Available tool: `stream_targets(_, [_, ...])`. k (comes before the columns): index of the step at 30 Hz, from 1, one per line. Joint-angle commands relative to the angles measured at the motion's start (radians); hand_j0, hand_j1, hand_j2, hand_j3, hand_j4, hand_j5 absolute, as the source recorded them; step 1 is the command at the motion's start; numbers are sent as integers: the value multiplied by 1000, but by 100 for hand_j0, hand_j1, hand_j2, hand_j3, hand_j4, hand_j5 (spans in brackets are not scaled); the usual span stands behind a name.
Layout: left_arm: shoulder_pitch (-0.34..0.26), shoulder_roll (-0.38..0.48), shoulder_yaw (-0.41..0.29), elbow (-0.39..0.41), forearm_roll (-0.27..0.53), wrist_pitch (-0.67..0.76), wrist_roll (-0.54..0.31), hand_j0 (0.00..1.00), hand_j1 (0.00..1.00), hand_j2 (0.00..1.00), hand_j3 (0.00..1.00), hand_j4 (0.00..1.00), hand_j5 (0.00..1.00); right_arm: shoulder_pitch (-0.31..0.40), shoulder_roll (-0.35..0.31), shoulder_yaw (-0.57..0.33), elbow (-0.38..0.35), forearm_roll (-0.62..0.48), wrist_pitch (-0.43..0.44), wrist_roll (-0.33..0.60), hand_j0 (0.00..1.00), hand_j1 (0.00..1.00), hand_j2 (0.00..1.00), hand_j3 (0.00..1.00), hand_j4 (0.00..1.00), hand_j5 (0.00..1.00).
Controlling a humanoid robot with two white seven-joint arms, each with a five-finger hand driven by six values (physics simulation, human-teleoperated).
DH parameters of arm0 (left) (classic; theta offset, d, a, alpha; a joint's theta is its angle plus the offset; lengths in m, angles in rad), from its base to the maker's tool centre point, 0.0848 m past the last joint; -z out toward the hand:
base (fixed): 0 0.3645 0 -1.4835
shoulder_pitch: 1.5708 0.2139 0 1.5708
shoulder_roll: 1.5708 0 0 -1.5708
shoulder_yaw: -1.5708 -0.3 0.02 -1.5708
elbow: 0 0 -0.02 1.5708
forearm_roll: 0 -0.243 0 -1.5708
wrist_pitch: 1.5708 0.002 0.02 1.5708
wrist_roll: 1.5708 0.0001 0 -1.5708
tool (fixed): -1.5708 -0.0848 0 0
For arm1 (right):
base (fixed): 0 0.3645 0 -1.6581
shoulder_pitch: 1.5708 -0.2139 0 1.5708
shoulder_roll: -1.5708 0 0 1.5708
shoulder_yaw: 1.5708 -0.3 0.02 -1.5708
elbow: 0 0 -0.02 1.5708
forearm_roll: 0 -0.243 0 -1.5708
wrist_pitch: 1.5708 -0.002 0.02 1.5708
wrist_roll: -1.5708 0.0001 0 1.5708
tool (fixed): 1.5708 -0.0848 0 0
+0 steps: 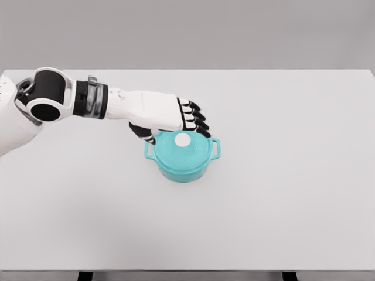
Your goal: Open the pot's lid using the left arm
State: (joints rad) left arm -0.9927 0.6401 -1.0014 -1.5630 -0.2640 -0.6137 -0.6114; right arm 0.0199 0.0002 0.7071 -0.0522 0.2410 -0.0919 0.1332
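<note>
A small teal pot (183, 164) with two side handles stands near the middle of the white table (293, 193). Its teal lid (193, 147) sits on it, with a white round knob (183, 140) on top. My left hand (176, 123) reaches in from the left and hovers over the far left part of the lid. Its fingers (196, 120) are relaxed and extended above the lid's far rim, and the thumb (142, 133) hangs down by the pot's left side. The knob is uncovered and nothing is grasped. The right arm does not show.
The table's front edge runs along the bottom of the view, and its far edge meets a grey wall.
</note>
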Motion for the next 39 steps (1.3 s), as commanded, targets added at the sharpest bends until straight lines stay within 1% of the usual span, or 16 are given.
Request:
stream_targets(1, [3, 12, 0, -2, 3, 3, 1, 100, 100, 100, 100, 100, 100, 0, 0, 0, 0, 0, 0, 0, 100, 100, 100, 100, 100, 100])
stream_targets(3, [8, 4, 0, 0, -1, 3, 1, 99, 99, 99, 99, 99, 99, 0, 0, 0, 0, 0, 0, 0, 100, 100, 100, 100, 100, 100])
stream_targets(5, [8, 4, 0, 0, -1, 3, 1, 93, 93, 93, 93, 93, 93, 0, 0, 0, 0, 0, 0, -1, 100, 100, 100, 100, 100, 100])
stream_targets(10, [6, 0, 0, 1, -1, 3, 1, 92, 92, 92, 92, 92, 92, 0, 0, 0, 0, 0, 0, 0, 100, 100, 100, 100, 100, 100])
stream_targets(14, [9, -33, -2, 8, -11, 3, 1, 91, 91, 91, 91, 91, 91, 0, 0, 0, 0, 0, 0, 0, 100, 100, 100, 100, 100, 100])
stream_targets(16, [22, -48, -2, 20, -53, 3, 1, 91, 91, 91, 91, 91, 91, 0, 0, 0, 0, 0, 0, 0, 100, 100, 100, 100, 100, 100])
stream_targets(21, [23, -63, -11, 29, -66, 3, 1, 91, 91, 91, 91, 91, 91, 0, 0, 0, 0, 0, 0, 0, 100, 100, 100, 100, 100, 100])
stream_targets(24, [23, -86, -17, 43, -77, 3, 1, 90, 90, 90, 90, 90, 90, 0, 0, 0, 0, 0, 0, 0, 100, 100, 100, 100, 100, 100])
stream_targets(28, [23, -94, -19, 55, -96, 3, 1, 89, 89, 89, 89, 89, 89, 0, 0, 0, 0, 0, 0, 0, 100, 100, 100, 100, 100, 100])
stream_targets(31, [28, -92, -19, 57, -116, 3, 1, 86, 86, 86, 86, 86, 86, 0, 0, 0, 0, 0, 0, 0, 100, 100, 100, 100, 100, 100])
stream_targets(33, [28, -91, -19, 72, -119, 3, 1, 86, 86, 86, 86, 86, 86, 0, 0, 0, 0, 0, 0, 0, 100, 100, 100, 100, 100, 100])
stream_targets(37, [28, -91, -19, 74, -135, 3, 1, 86, 86, 86, 86, 86, 86, 0, 0, 0, 0, 0, 0, 0, 100, 100, 100, 100, 100, 100])
stream_targets(39, [28, -91, -19, 90, -138, 3, 1, 86, 86, 86, 86, 86, 86, 0, 0, 0, 0, 0, 0, 0, 100, 100, 100, 100, 100, 100])
